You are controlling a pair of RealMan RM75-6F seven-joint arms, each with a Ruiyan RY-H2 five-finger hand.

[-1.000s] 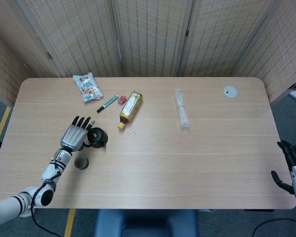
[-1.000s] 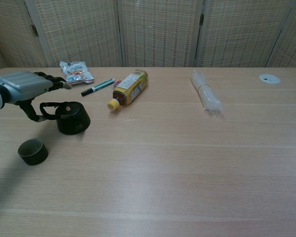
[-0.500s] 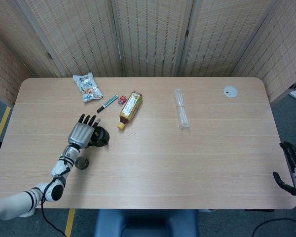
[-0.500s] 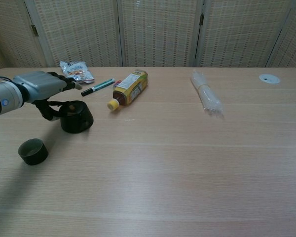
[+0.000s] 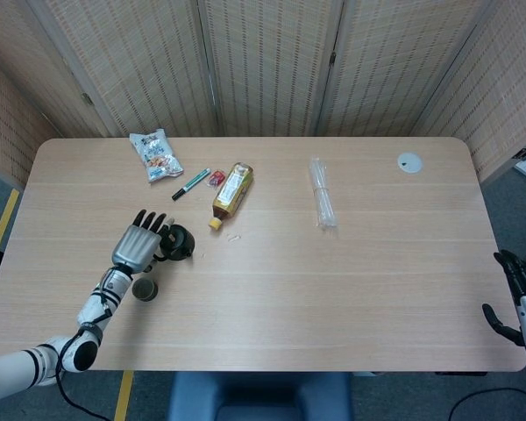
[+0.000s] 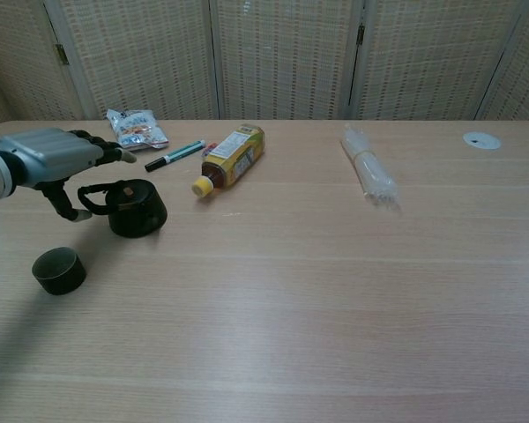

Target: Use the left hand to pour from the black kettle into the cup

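The black kettle stands upright on the tabletop at the left, with the dark cup nearer the front edge and a little to its left, apart from it. The left hand hovers just beside the kettle's looped handle, fingers stretched out and spread, the thumb hanging down next to the handle; whether it touches the handle cannot be told. Half a second ago the hand lay closer over the kettle, its palm covering the handle side; it has since drawn back slightly toward the left, so the handle loop now shows clear of it. The kettle and cup sit where they were. The right hand is at the table's right edge, fingers loosely apart and holding nothing, unchanged. Further back lie a snack bag, a marker, a yellow bottle on its side, and a bundle in clear plastic.
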